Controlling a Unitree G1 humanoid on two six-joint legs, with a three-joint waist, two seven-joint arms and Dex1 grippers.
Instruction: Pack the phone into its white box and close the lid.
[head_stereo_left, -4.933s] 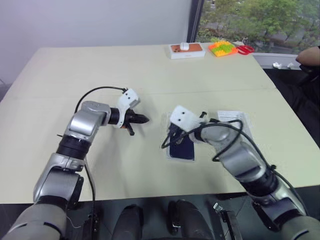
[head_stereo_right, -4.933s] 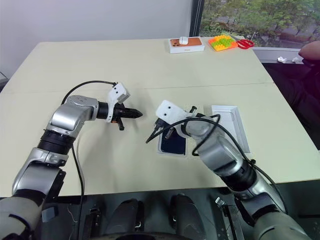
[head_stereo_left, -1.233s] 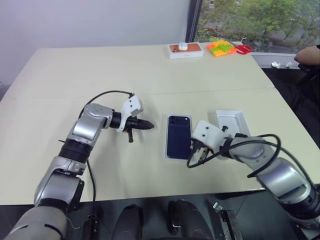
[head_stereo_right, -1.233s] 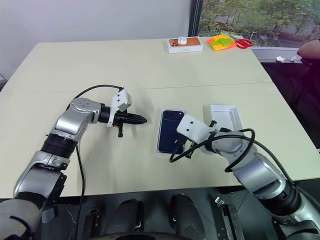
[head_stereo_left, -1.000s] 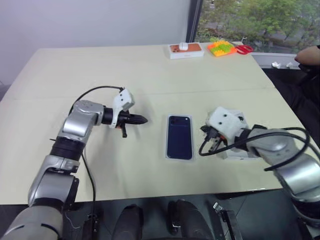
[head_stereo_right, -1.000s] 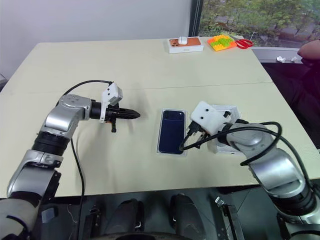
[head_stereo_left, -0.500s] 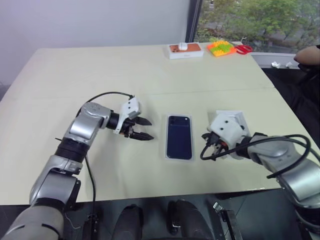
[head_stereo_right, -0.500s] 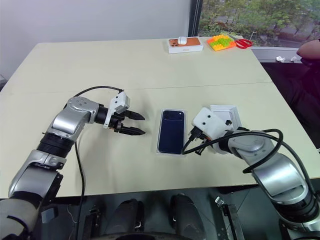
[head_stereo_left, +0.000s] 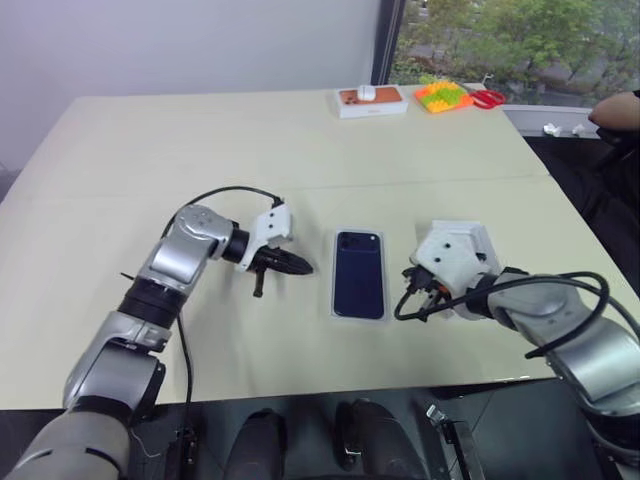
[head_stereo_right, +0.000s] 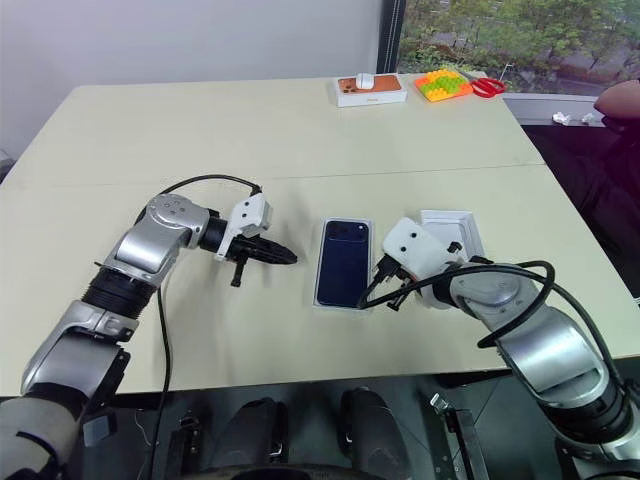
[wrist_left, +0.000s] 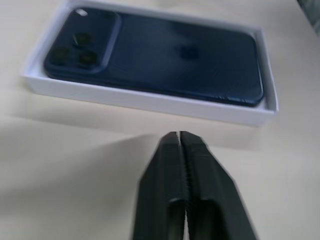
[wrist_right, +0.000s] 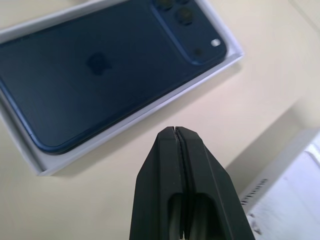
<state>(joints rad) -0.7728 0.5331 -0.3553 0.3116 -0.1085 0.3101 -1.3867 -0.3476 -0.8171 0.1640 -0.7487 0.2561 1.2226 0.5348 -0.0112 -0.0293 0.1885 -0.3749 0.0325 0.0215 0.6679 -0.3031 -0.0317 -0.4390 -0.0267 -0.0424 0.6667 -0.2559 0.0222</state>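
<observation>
The dark navy phone (head_stereo_left: 359, 272) lies back up inside the white box (wrist_left: 150, 102) at the table's middle, its camera cluster at the far end. My left gripper (head_stereo_left: 306, 268) is shut and empty, pointing at the box's left wall from a short gap away. On the other side of the box my right gripper (wrist_right: 174, 129) is also shut and empty, low over the table and clear of the wall. The lid (head_stereo_right: 452, 222) lies white side up just right of the box, partly hidden behind my right wrist.
At the far edge stand a white box with an orange phone picture (head_stereo_left: 371, 99), a colourful block toy (head_stereo_left: 445, 95) and red scissors (head_stereo_left: 490, 98). A person's arm (head_stereo_left: 615, 110) shows at the far right. Bare tabletop (head_stereo_left: 200, 150) spreads left of the box.
My left gripper, shut a second ago, stood open half a second ago and is shut again; it has moved right, closer to the box. The right gripper has moved right, from over the phone to beside the box.
</observation>
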